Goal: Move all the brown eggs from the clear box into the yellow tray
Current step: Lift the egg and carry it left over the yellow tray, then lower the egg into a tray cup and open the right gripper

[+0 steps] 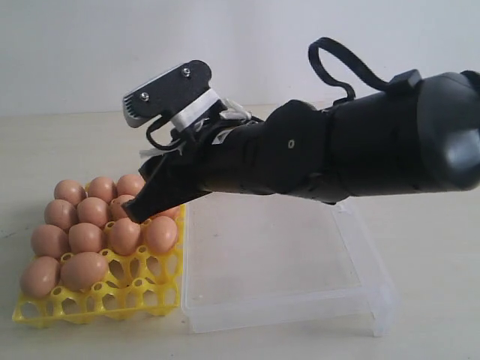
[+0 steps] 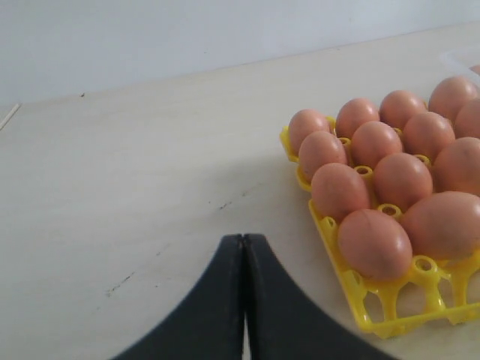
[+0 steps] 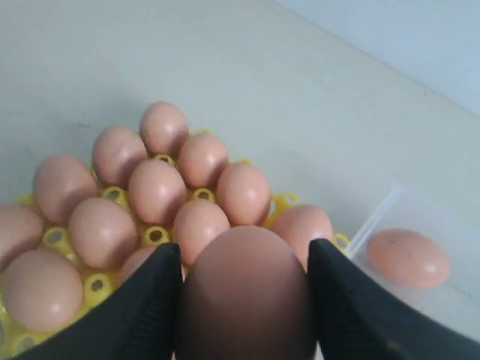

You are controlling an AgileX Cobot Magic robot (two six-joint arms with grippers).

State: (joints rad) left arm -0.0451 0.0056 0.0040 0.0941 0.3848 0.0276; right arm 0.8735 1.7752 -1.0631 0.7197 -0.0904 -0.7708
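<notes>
Broadly, the right arm [image 1: 360,150] reaches over the clear box [image 1: 285,315] to the yellow tray [image 1: 97,300]. There brown eggs [image 1: 84,236] fill the far cups, while those along its near edge stand bare.

At the left wrist, the left gripper [image 2: 244,247] is pressed closed and empty above the table [image 2: 112,187].

At the right wrist, the right gripper [image 3: 244,289] clasps a single egg [image 3: 244,277] across its waist, long axis apparently along the fingers. Light, slick and brittle, it wants gentle pressure. A loose egg [image 3: 409,257] lies near the box's wall.

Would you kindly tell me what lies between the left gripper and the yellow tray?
Nothing but bare tabletop; the left wrist view shows that stretch between the shut left gripper and the yellow tray.
</notes>
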